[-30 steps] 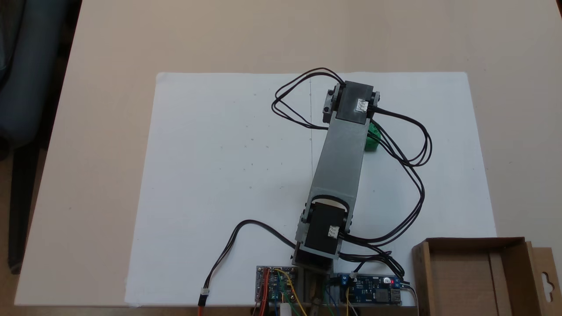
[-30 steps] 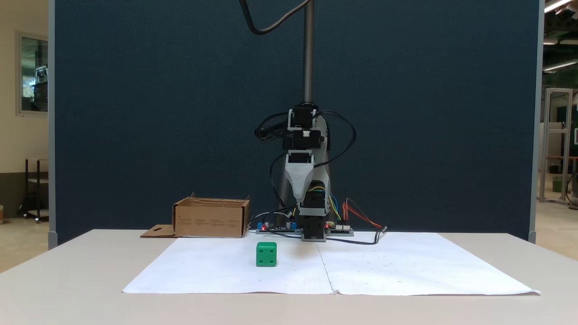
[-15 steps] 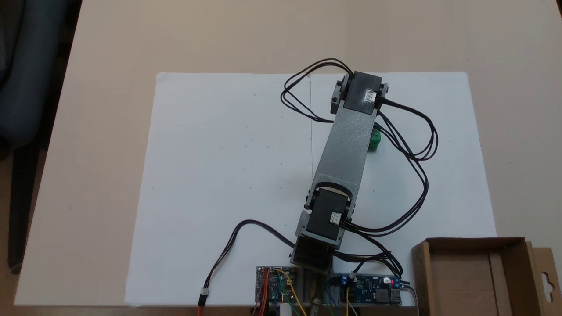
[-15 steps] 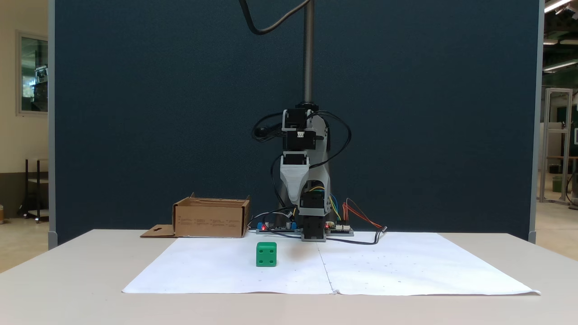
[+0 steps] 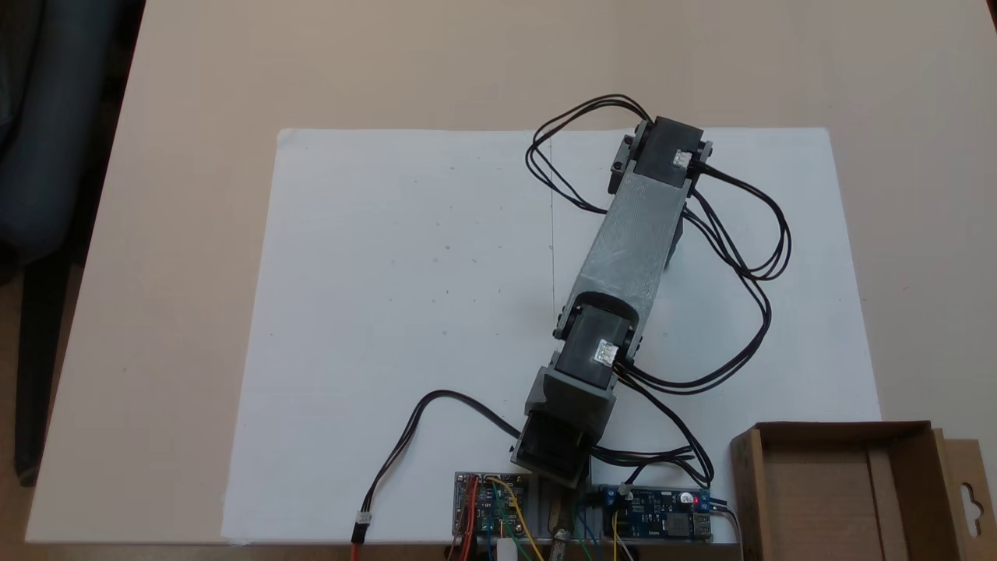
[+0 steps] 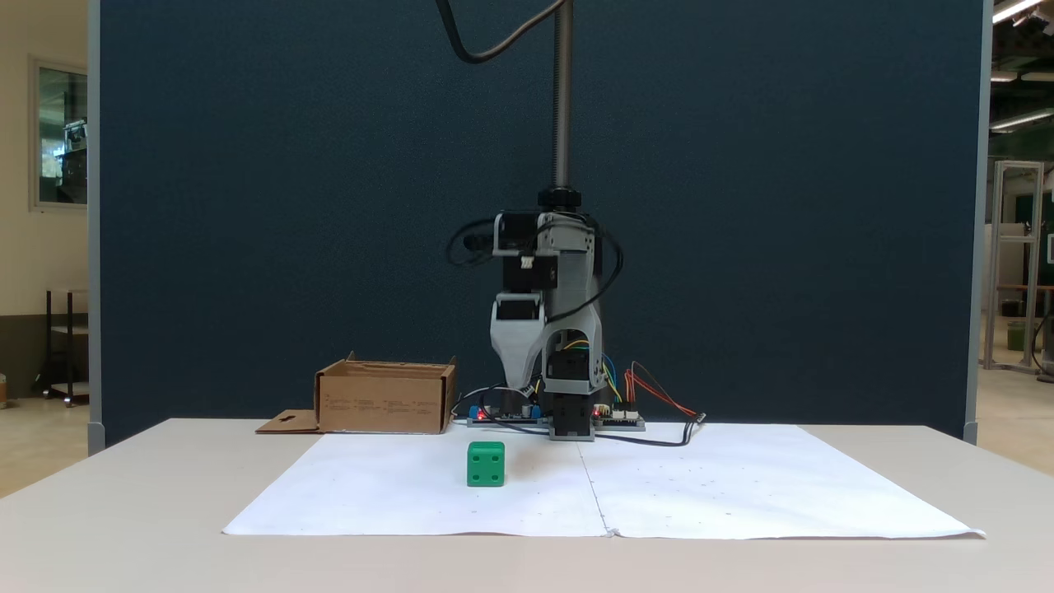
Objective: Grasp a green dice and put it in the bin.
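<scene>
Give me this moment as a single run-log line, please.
phase: approach | hand: above the paper, state unclear | green dice: on white paper, untouched | bin: at table edge, no dice seen inside

Item count: one dice (image 6: 486, 464), green. One bin (image 6: 384, 399), cardboard. One arm (image 5: 629, 234), grey. One paper sheet (image 5: 389, 312), white. Two circuit boards (image 5: 489, 505), side by side at the arm base.

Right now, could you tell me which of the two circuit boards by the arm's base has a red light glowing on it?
The blue board, between the arm's base and the bin in a fixed view, shows a red light; the grey board shows one too.
</scene>
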Robot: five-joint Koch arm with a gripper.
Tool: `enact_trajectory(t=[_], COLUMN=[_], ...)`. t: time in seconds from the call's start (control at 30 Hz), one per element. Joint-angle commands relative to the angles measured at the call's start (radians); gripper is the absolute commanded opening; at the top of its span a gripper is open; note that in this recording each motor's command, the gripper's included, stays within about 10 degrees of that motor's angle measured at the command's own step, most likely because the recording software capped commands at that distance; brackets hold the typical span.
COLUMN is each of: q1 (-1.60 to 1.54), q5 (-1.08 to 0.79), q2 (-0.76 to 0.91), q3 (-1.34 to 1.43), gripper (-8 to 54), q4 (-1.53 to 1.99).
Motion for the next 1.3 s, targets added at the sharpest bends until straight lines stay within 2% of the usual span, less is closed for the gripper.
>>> enact_trajectory(t=[0.0, 0.43, 0.63, 1.27], q1=[0.003, 0.018, 0.064, 0.14], q5=[-0.084, -0.091, -0.156, -0.169], q2=[-0.003, -0.137, -0.183, -0.199], q3=[-0.069, -0.118, -0.121, -0.095], gripper=[50.4, 50.4, 50.4, 50.4], q4=[0.0, -0.006, -0.028, -0.101])
